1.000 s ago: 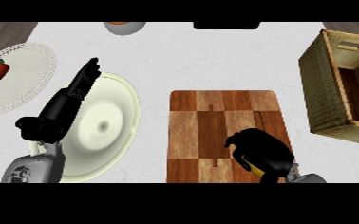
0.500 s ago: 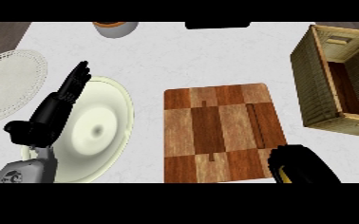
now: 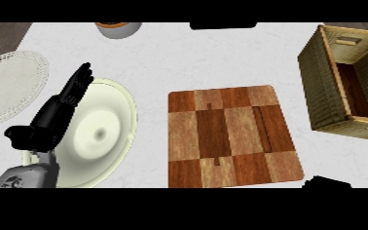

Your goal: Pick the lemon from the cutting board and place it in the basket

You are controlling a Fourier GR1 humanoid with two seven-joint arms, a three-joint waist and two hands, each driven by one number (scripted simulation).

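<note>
The wooden cutting board (image 3: 230, 136) lies in the middle of the counter with nothing on it. No lemon shows anywhere in the view. The woven basket (image 3: 321, 85) stands at the right edge, its inside dark. Only a small black part of my right hand (image 3: 327, 182) shows at the lower edge, just off the board's near right corner; what it holds is hidden. My left hand (image 3: 54, 114) rests open at the left, fingers straight and pointing away, over the rim of a pale plate (image 3: 108, 131).
A white woven mat (image 3: 18, 85) lies at the far left. A grey bowl with an orange rim (image 3: 119, 28) and a dark object (image 3: 223, 25) sit at the counter's far edge. Bare white counter lies between the board and the basket.
My right hand has drawn back from the board's near right part to the lower edge and is almost out of sight. The yellow seen under it earlier no longer shows. The left hand stays put.
</note>
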